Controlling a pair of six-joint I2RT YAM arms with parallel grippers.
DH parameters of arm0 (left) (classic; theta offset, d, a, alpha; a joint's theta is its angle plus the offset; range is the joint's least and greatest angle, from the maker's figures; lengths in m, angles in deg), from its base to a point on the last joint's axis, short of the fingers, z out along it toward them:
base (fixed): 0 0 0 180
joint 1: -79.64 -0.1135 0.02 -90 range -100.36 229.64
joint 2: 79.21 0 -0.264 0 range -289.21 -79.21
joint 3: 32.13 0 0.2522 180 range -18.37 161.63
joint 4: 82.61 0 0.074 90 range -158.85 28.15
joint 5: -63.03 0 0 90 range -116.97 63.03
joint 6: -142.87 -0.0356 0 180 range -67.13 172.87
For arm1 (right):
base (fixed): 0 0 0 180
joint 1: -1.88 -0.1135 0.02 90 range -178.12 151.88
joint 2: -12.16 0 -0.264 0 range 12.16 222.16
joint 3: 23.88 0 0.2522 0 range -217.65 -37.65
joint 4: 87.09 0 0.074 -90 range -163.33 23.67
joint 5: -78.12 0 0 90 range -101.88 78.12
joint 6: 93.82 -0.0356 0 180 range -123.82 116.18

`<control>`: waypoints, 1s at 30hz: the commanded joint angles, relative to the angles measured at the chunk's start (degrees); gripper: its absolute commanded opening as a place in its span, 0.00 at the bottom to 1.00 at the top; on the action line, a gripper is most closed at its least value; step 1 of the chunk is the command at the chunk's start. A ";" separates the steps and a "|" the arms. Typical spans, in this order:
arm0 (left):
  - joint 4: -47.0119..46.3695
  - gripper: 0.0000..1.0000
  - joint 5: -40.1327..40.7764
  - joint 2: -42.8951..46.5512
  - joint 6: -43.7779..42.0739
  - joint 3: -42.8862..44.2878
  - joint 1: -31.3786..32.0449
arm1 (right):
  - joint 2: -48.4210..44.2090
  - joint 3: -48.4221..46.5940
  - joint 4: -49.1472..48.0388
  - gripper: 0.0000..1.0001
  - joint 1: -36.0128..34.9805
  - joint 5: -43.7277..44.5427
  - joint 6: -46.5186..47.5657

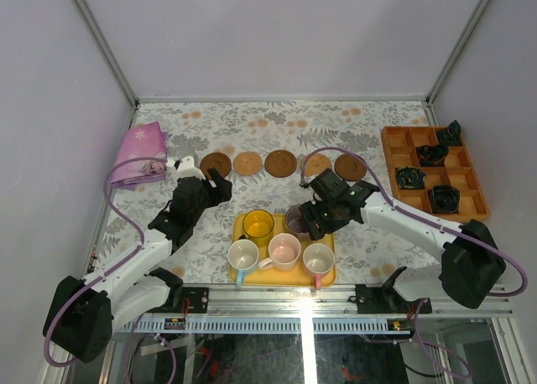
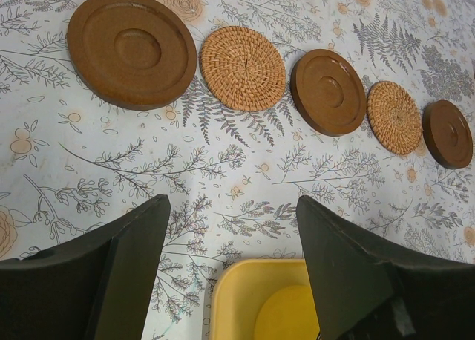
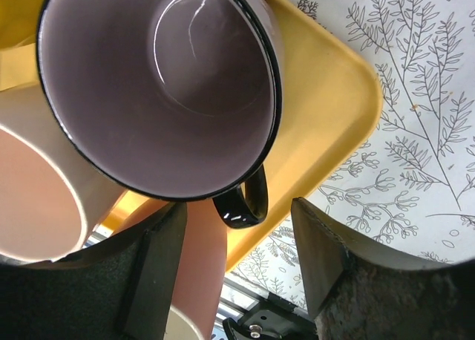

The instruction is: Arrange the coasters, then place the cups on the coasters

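Note:
Five round coasters lie in a row across the table: dark brown (image 1: 216, 163), woven tan (image 1: 247, 163), dark brown (image 1: 280, 163), woven tan (image 1: 315, 164), dark brown (image 1: 350, 167). On the yellow tray (image 1: 329, 277) stand a yellow cup (image 1: 258, 225), a grey-purple cup (image 3: 159, 80), a white and blue cup (image 1: 243, 255) and two pink cups (image 1: 284, 251) (image 1: 319, 257). My right gripper (image 3: 237, 206) is open, with its fingers on either side of the grey-purple cup's black handle (image 3: 245, 199). My left gripper (image 2: 230, 203) hangs open and empty over the table, just beyond the tray's corner (image 2: 245, 295).
An orange compartment tray (image 1: 401, 137) holding small black ring-shaped objects sits at the right edge. A pink-purple cloth (image 1: 141, 149) lies at the back left. White enclosure walls stand on three sides of the flowered table.

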State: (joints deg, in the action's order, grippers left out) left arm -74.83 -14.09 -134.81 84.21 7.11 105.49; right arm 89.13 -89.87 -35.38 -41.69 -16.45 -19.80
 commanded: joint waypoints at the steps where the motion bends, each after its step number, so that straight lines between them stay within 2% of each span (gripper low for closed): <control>1: -1.02 0.69 0.72 0.61 0.66 -0.48 0.39 | 1.25 0.77 -2.96 0.64 -0.46 -1.85 0.36; 7: -0.81 0.69 1.12 0.93 0.65 -0.66 0.40 | 2.23 0.66 -4.35 0.61 -0.39 -2.50 0.82; 9: -0.83 0.69 1.14 0.80 0.73 -0.68 0.37 | 2.66 0.55 -4.59 0.57 -0.39 -2.62 0.98; 16: -0.97 0.69 0.94 0.32 1.01 -0.59 0.35 | 3.37 0.40 -4.77 0.32 -0.39 -3.06 1.00; 22: -1.05 0.69 0.62 0.01 1.19 -0.66 0.35 | 3.32 0.30 -4.81 0.01 -0.64 -3.09 0.88; 30: -0.98 0.69 0.52 -0.14 1.19 -0.28 0.38 | 0.77 -0.83 -3.98 0.00 -1.58 1.36 0.12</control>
State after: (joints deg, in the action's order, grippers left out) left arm -74.81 -14.06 -134.83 84.99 7.11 105.49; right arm 92.12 -88.95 -38.50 -42.48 -20.02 -19.02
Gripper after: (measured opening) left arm 0.692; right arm 0.244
